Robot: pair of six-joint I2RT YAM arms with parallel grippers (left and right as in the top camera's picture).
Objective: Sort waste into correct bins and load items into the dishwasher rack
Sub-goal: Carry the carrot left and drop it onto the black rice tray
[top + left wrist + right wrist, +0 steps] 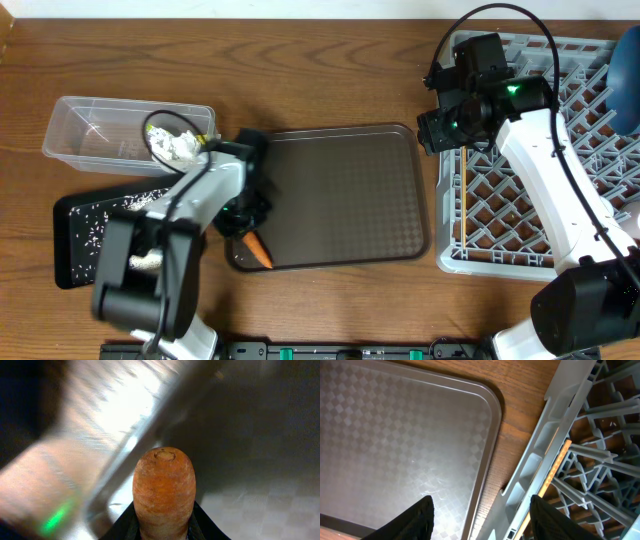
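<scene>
The left end effector (244,216) is clamped on the small orange carrot (162,487), at the front-left corner of the brown serving tray (350,190). The clear tub (90,135) holds a crumpled white napkin (178,148) at its right end. The black tray (70,245) is speckled with rice grains (100,225).

The right end effector (481,507) has its fingers apart with nothing between them. It hangs over the strip of worktop (520,420) between the serving tray and the dishwasher rack (540,190). A chopstick (555,467) lies in the rack, and the dark-blue plate (628,80) stands at its far right.

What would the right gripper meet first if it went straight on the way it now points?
The right gripper would probably meet the rim of the brown tray nearest the rack, or the table beside it; depth is unclear.
</scene>
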